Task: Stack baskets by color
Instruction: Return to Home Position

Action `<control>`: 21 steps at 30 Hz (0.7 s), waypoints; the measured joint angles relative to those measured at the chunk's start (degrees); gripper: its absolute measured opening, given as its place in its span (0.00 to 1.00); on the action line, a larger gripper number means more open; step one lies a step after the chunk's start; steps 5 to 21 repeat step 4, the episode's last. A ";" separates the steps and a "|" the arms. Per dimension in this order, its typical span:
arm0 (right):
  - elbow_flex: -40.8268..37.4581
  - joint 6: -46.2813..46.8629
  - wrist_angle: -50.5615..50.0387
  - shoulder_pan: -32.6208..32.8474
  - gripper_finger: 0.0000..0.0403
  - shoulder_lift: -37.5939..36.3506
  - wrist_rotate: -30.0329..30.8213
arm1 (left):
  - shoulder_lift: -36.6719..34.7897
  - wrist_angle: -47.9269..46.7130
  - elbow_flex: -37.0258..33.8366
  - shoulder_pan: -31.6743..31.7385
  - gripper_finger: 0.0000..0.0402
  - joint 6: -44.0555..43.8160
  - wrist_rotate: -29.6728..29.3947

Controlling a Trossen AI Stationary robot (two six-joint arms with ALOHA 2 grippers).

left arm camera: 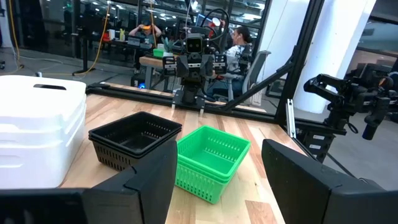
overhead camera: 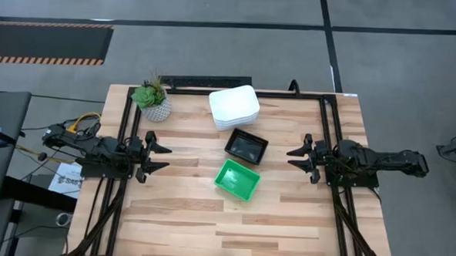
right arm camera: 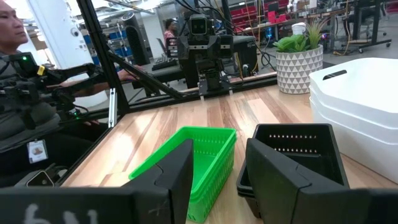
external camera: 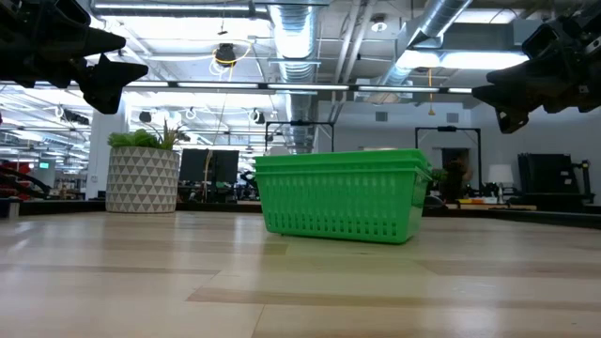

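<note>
High view: green stack (overhead camera: pixel 237 180) lies long-axis slantwise between left gripper (overhead camera: pixel 164 158) and right gripper (overhead camera: pixel 293 159), jaws spread.

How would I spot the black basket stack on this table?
On the wooden table, find the big white stack beside the potted plant. The black stack sits between it and the green stack. It is the only dark one.

The left arm (overhead camera: pixel 96 149) is a matte black chain of blocky jointed segments, with yellow and orange cables (overhead camera: pixel 82 122) looped at its rear end. The right arm (overhead camera: pixel 381 160) is equally black, with rounded housings. The left gripper (overhead camera: pixel 165 158) and right gripper (overhead camera: pixel 292 158) each carry two dark, faceted, pointed fingers (left arm camera: pixel 140 186). Seen head-on, the right arm bears a boxy wrist camera (left arm camera: pixel 194 45). Pale, unreadable lettering (right arm camera: pixel 43 214) marks the right gripper's body.
</note>
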 joint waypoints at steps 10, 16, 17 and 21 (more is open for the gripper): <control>0.00 0.00 0.00 -0.02 0.42 0.01 0.00 | 0.02 0.01 -0.01 -0.01 0.56 0.00 0.00; 0.00 0.00 0.00 -0.02 0.42 0.01 0.00 | 0.02 0.01 -0.01 -0.01 0.56 0.00 0.00; 0.00 0.00 0.00 -0.02 0.42 0.01 0.00 | 0.02 0.01 -0.01 -0.01 0.56 0.00 0.00; 0.00 0.00 0.00 -0.02 0.42 0.01 0.00 | 0.02 0.01 -0.01 -0.01 0.56 0.00 0.00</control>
